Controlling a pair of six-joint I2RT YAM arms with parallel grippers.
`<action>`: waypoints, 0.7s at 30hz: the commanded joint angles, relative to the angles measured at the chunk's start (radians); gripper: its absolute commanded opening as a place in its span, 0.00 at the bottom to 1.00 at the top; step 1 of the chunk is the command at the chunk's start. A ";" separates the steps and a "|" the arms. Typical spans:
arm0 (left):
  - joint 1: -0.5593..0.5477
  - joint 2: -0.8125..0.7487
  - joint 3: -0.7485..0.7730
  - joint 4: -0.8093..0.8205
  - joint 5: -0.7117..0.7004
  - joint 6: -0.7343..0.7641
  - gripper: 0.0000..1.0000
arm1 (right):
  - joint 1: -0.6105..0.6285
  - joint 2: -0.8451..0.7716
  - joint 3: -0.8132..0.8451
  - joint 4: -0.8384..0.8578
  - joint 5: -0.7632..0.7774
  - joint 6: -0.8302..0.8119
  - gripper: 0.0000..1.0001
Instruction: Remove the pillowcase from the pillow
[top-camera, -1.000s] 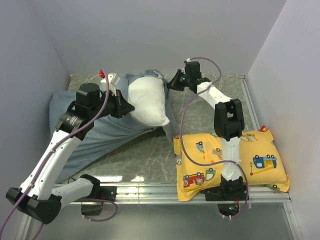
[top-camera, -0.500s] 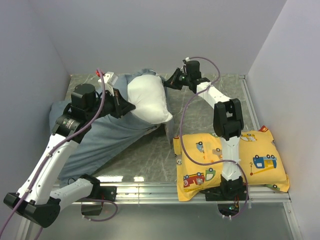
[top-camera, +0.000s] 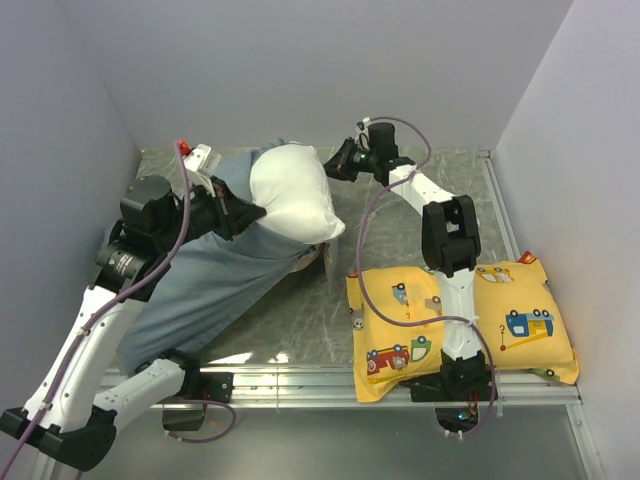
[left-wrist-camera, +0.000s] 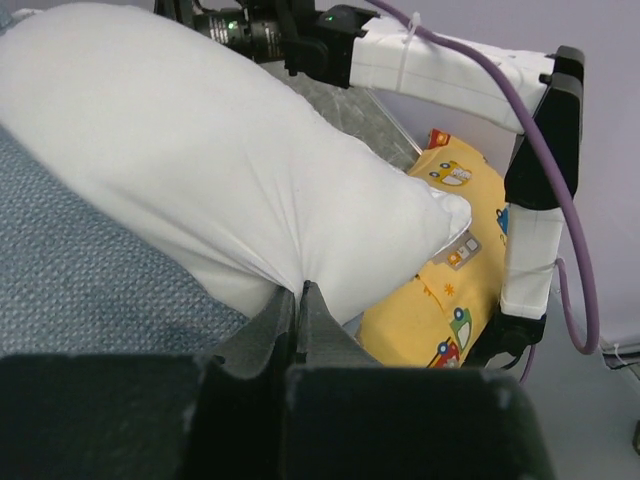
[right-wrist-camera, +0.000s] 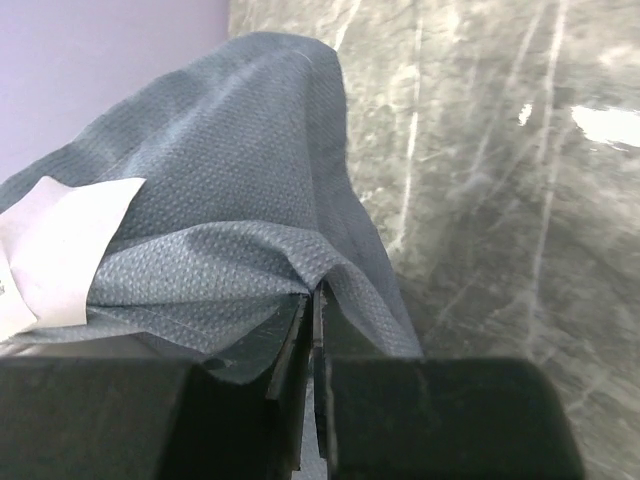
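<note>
Over by the left wall, the left gripper (left-wrist-camera: 300, 292), jaws pinching the pillow (top-camera: 290, 195), has lifted it a little; the right gripper (right-wrist-camera: 312, 296) still nips the pillowcase (top-camera: 200, 290), now mostly off.

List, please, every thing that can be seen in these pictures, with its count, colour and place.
pillow: one, plain white, far left part of the table, partly out of the pillowcase
pillowcase: one, blue-grey, spread from the pillow toward the near left
yellow pillow: one, yellow with cartoon vehicles, near right
table: one, grey marbled, beneath all
metal rail: one, silver, along the near edge
purple cables: two, one on each arm
left arm: one, white and black, left side
right arm: one, white and black, over the yellow pillow
left gripper: one, black, shut on the pillow
right gripper: one, black, shut on the pillowcase
</note>
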 joint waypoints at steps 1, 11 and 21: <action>-0.013 -0.072 0.052 0.290 0.176 -0.042 0.01 | -0.019 0.007 0.002 0.066 0.100 -0.015 0.10; -0.013 -0.064 -0.010 0.492 -0.116 -0.068 0.00 | 0.066 -0.079 -0.149 0.158 0.071 0.004 0.09; -0.013 0.138 -0.070 0.699 -0.624 -0.177 0.00 | 0.075 -0.263 -0.416 0.437 -0.009 0.123 0.10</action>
